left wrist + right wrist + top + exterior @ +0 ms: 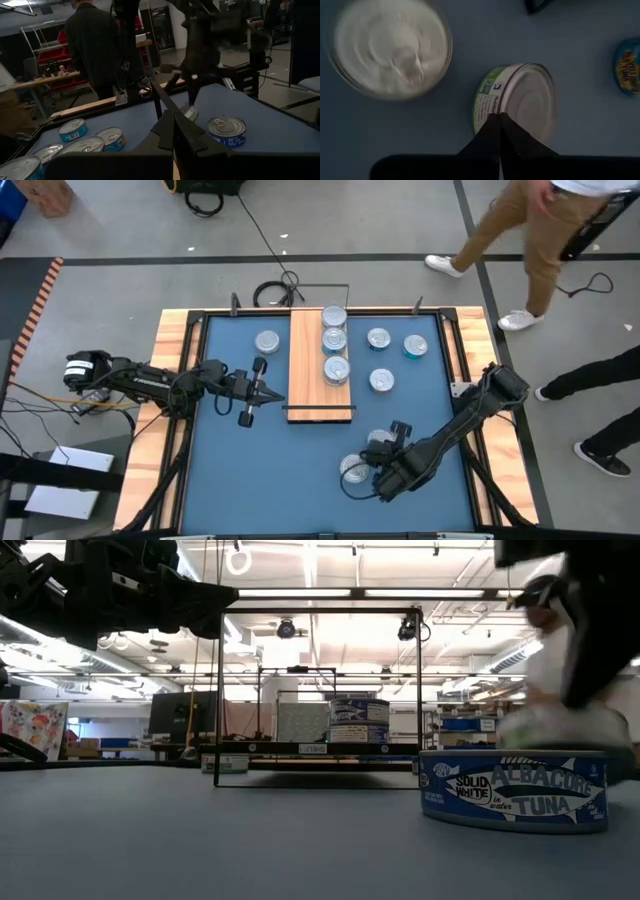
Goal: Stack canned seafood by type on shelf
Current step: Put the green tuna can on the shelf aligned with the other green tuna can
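Now the right gripper [498,120], fingers closed empty against the tilted green-labelled silver tin [520,100] near the desk's front edge, should reopen and straddle it; the left gripper [272,393] waits closed.

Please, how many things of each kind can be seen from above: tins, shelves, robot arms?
Short round silver-topped tins: 9 tops showing
Long light-wood shelf board: 1
Dark robot arms: 2
Total: 12
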Robot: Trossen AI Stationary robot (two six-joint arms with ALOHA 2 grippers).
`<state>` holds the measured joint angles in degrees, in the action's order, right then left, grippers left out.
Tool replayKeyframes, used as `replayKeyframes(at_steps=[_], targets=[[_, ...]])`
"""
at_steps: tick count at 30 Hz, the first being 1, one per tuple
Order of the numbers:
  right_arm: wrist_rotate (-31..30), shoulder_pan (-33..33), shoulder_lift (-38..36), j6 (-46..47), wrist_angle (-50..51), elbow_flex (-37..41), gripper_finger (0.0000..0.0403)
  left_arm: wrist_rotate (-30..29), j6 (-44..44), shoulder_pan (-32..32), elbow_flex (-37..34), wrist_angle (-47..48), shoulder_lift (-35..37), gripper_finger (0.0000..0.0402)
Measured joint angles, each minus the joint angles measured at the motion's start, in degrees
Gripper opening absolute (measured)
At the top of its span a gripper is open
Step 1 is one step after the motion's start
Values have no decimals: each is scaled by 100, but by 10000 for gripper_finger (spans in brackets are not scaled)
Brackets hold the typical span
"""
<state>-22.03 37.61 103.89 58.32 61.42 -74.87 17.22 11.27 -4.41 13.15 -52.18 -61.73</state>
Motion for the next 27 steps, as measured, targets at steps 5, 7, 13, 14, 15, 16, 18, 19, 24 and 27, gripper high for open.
replayKeyframes(at_steps=[5, 7, 13, 14, 15, 16, 18, 19, 24, 27], targets=[[-48, -135, -389, 464, -211, -2, 1, -10, 1, 42, 0, -31, 0, 3], [-52, -197, -514, 667, -402, -4, 1, -11, 0, 42, 0, -34, 0, 4], [-54, -322, -563, 1104, -810, 5, 0, -14, -1, 42, 0, -27, 0, 4], [-52, -338, -563, 1110, -953, 36, 0, -14, -1, 42, 0, -25, 0, 4], [-54, -353, -563, 1129, -1050, 83, 0, -16, -1, 42, 0, -28, 0, 4], [-38, -368, -563, 1167, -1095, 148, 0, -16, -1, 42, 0, -29, 0, 4], [82, -414, -563, 1200, -1266, 298, 0, -17, -1, 42, 0, -27, 0, 4], [118, -437, -563, 1205, -1365, 371, 0, -16, 0, 42, 0, -28, 0, 4], [159, -542, -599, 1184, -1526, 613, 0, -16, 27, 42, 0, -57, 0, 4], [160, -583, -777, 1212, -1553, 741, 0, -16, 30, 42, 0, -75, 0, 4]])
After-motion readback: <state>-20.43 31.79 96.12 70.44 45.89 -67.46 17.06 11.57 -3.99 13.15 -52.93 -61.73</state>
